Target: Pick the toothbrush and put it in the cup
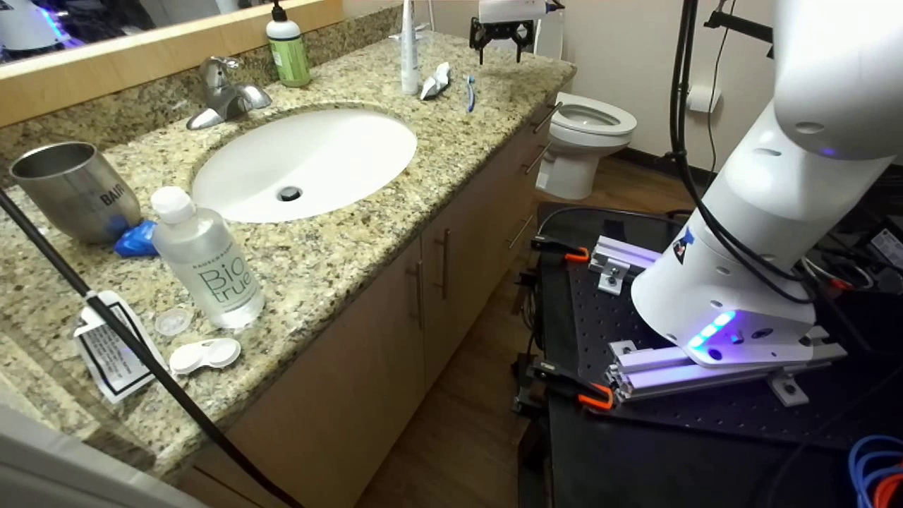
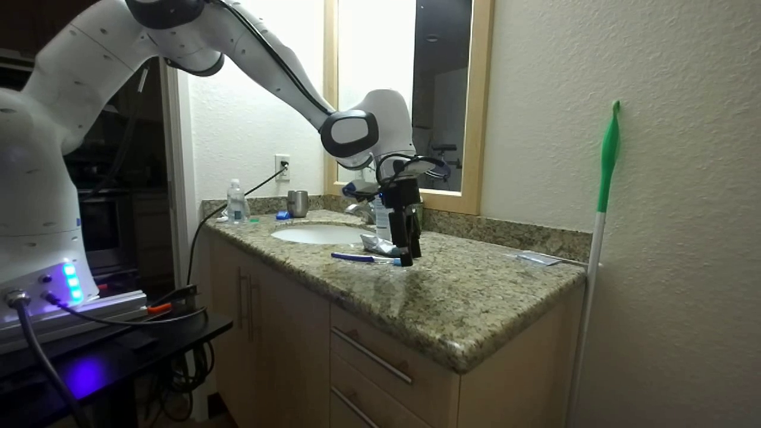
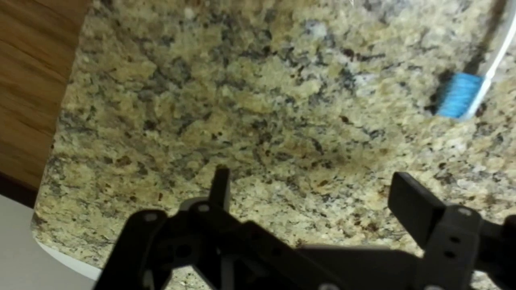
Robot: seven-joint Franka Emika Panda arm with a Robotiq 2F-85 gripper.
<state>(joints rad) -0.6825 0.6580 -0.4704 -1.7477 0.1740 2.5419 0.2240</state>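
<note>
1. A speckled stone counter (image 2: pixel 467 291) is running beneath a wood-framed mirror (image 2: pixel 410 59). Clock directions below are taking the sink as their centre, as seen in an exterior view.
2. A white robot arm (image 2: pixel 255 59) is arching over the counter, showing in both exterior views.
3. A white oval sink (image 1: pixel 367 166) is sitting in the counter, with a chrome faucet (image 1: pixel 226 99) standing between ten and eleven o'clock.
4. The black end effector (image 3: pixel 311 173) is hanging over the counter at two o'clock, farther out than the toothbrush. It is released, its jaws standing wide apart, with bare counter showing between them in the wrist view.
5. A green-and-white pump bottle (image 1: pixel 289 56) is standing at twelve o'clock.
6. A clear plastic bottle (image 1: pixel 211 261), lettered "Bio true", is standing between seven and eight o'clock.
7. The cup (image 1: pixel 81 194), a shiny grey metal tumbler, is standing upright at nine o'clock.
8. The toothbrush (image 2: pixel 361 258), with blue bristles, is lying on the counter at two o'clock, near a crumpled silvery packet (image 1: pixel 436 82) and well apart from the cup.
</note>
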